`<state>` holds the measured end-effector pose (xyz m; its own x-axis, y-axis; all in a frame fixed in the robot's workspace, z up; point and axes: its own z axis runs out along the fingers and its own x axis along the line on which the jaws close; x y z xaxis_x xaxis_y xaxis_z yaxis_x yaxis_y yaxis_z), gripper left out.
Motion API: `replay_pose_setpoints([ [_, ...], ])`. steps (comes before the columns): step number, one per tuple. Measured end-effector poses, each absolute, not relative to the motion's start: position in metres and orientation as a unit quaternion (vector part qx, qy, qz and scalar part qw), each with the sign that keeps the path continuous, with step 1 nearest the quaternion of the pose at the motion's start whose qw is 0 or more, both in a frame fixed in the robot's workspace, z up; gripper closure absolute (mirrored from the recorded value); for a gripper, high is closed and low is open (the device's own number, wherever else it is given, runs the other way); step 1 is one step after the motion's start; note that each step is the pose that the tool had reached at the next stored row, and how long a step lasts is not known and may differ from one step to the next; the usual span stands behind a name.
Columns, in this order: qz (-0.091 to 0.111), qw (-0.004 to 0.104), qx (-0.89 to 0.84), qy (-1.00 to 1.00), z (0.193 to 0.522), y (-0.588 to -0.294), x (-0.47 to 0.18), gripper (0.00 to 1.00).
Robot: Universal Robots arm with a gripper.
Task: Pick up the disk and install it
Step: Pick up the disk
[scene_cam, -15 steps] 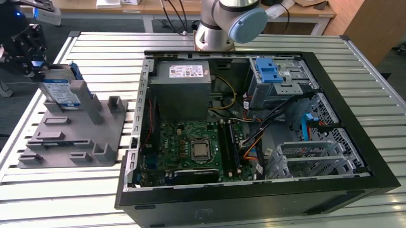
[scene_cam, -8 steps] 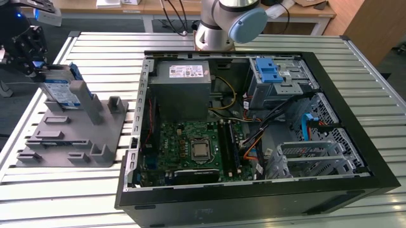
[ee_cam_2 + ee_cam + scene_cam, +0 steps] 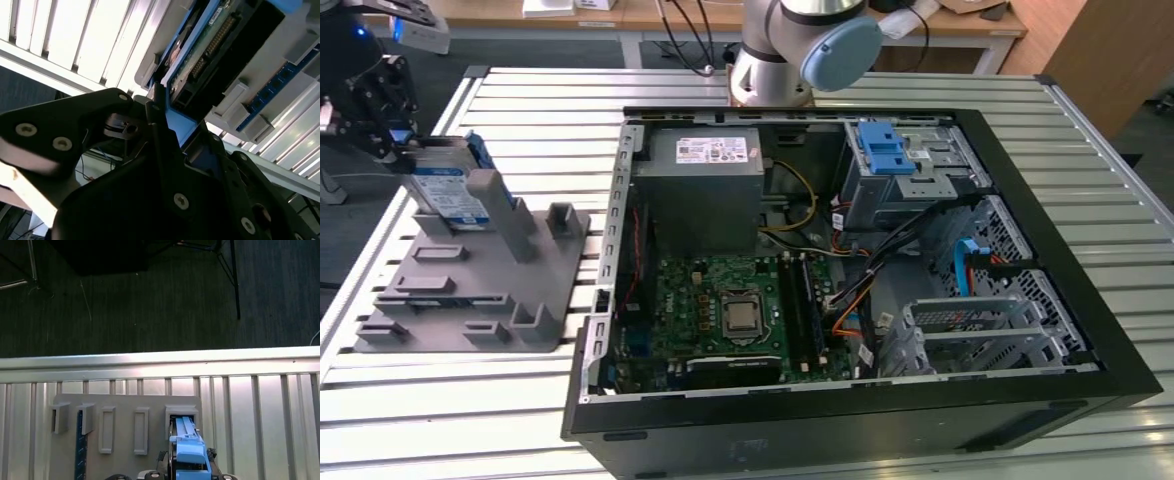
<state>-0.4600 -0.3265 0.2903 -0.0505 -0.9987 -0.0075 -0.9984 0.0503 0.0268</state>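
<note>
Slots line a grey moulded holder point(image 3: 467, 290) on the slatted metal table point(image 3: 520, 110) in the exterior view, and in one of them the disk point(image 3: 447, 190) stands on end, long axis near vertical and leaning a little, its white-and-blue labelled face turned toward the exterior camera. Its flat silver body is edged by a bright blue plastic carrier. The black gripper point(image 3: 403, 140) sits at the disk's upper end. In the second wrist view the disk point(image 3: 200, 55) runs away from the gripper point(image 3: 177, 125), showing a green circuit board and connector pins; the matte black fingers point(image 3: 155, 115) are nearly together, pressed against the blue carrier from both sides. In the first wrist view the disk point(image 3: 187, 450) appears edge-on, its far end seated in a rectangular pocket of the holder point(image 3: 125, 410), the gripper point(image 3: 186, 462) clamped on its near end.
</note>
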Motion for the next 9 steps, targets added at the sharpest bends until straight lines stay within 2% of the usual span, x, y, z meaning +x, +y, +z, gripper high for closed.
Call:
replay_pose_setpoints([
  [9, -0.012, 0.007, 0.705, -0.709, 0.2902, -0.3267, -0.4601, 0.63],
])
